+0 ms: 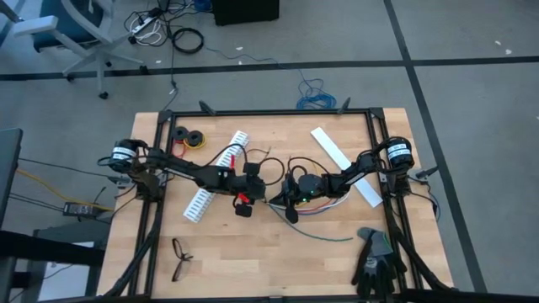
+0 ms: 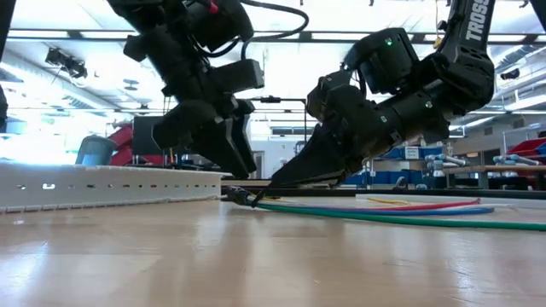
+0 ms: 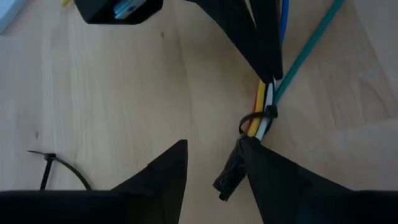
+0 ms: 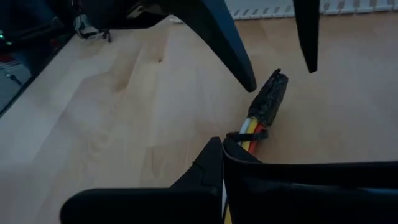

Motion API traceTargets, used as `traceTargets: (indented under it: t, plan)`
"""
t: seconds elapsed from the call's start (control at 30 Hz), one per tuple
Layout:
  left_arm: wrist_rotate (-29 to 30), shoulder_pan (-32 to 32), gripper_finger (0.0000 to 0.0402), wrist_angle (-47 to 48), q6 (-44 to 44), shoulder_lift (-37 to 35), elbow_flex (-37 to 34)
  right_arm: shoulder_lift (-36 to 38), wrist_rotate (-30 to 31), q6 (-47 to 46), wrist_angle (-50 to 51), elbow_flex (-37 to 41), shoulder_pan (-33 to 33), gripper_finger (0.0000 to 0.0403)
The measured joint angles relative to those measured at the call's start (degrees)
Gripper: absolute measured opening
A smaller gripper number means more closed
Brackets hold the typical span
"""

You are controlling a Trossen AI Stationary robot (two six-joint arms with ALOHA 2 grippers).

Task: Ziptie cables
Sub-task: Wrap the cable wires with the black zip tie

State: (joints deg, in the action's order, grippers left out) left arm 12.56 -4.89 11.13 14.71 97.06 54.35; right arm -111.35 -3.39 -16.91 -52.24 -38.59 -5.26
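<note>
Wood table (image 1: 253, 252): cables (image 4: 252, 132) pinched in right tool (image 4: 221, 155).

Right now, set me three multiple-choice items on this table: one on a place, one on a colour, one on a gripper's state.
1. Where do the gloves lie?
A. at the table's near right corner
B. on the slotted strip
C. between the two grippers

2. What colour is the ziptie looped round the cables?
A. white
B. black
C. green

3. How do the left gripper's fingers stand?
A. shut on the glasses
B. apart, with the cables' black end between them
C. shut on the strip

Answers:
1 A: the high view shows the gloves on the table's right side by the picture's bottom edge.
2 B: the left wrist view shows a dark loop round the yellow, red and white wires.
3 B: the left wrist view shows the cables' black end between its fingers, while the right gripper is shut on the cables.
</note>
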Motion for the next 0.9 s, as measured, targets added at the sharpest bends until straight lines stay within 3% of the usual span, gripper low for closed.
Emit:
traceTargets:
  t: [0.47,0.7,0.9]
  plan:
    - [-2.6,-0.1,0.0137,-0.4,-3.4,4.8,0.0,0.0,-3.5,-0.5,-3.6,0.0,1.2,0.0000]
    - [-2.7,-0.1,0.0136,7.8,-4.6,4.2,5.2,0.0,-3.4,-1.0,-2.1,0.0,1.7,0.0000]
    - [-7.8,0.0,0.0136,8.5,-5.4,4.2,6.4,0.0,-3.3,-1.0,-1.3,0.0,2.0,0.0000]
